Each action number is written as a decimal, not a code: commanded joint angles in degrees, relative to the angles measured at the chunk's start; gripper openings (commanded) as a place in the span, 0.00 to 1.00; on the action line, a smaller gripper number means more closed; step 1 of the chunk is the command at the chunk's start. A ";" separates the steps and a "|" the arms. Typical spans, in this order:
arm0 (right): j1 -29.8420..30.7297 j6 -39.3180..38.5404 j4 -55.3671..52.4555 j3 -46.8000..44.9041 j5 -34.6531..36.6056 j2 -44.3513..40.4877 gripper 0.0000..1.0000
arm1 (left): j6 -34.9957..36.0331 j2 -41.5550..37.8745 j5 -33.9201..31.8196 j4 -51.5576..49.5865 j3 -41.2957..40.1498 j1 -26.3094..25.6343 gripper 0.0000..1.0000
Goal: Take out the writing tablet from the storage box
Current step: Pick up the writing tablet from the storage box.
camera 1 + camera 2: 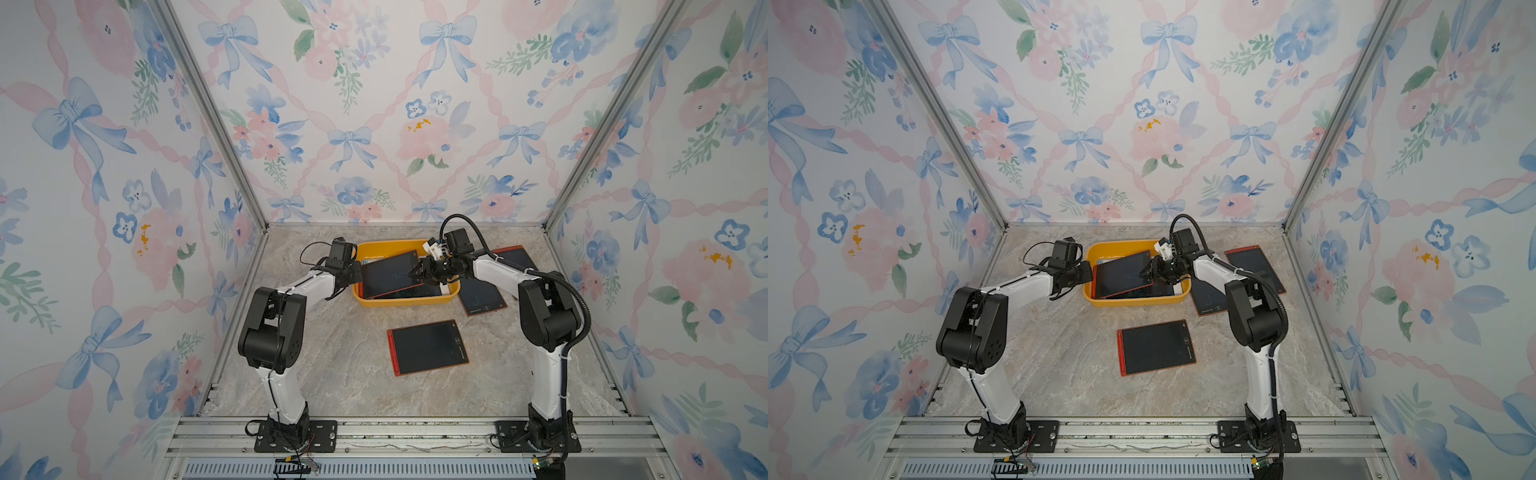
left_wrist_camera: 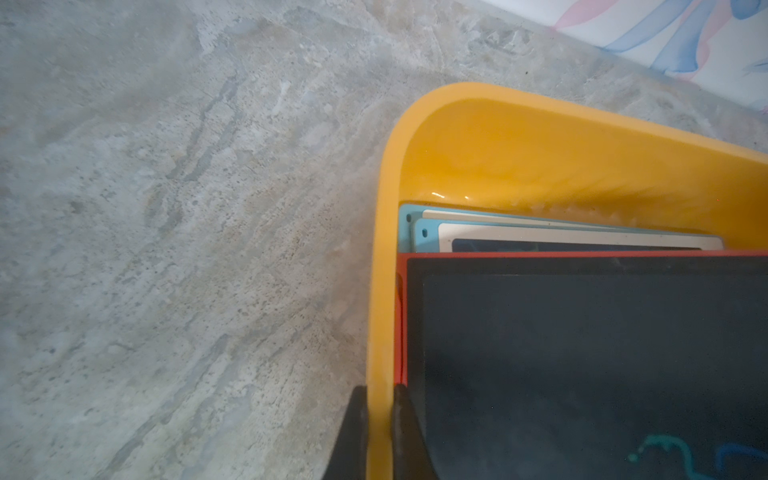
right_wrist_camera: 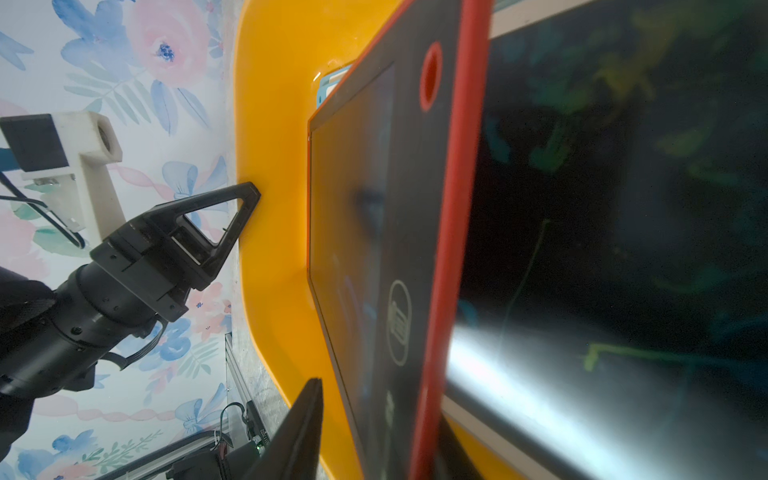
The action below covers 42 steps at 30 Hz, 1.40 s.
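While my left pincer (image 2: 380, 392) pinches the box (image 1: 399, 302) at its left wall, my right pincer (image 3: 382, 401) straddles the right edge of the red tablet (image 1: 390, 272), jaws apart, a gap showing on one side. That tablet lies tilted atop the stack in the box, far centre of the surface (image 1: 340, 374). Risks noted: a shallow bite on so thin an edge may slip; the tablet's left edge, just beside the left pincer's inner finger (image 2: 409, 436), may snag; the blue tablets (image 2: 540, 235) beneath may drag along.

L pincer (image 2: 380, 388) tight — R pincer (image 3: 380, 399) ajar
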 commanded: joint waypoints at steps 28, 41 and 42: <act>-0.88 2.56 4.43 -4.56 -0.50 -5.86 0.09 | -0.47 2.30 1.74 -2.06 0.47 -0.83 0.00; -3.68 5.20 5.36 -7.05 -1.77 -11.36 0.07 | -0.46 2.70 1.74 -2.03 0.74 -0.85 0.00; -4.01 5.26 5.19 -7.30 -1.89 -11.89 0.07 | -0.48 2.66 1.74 -2.08 0.74 -0.82 0.00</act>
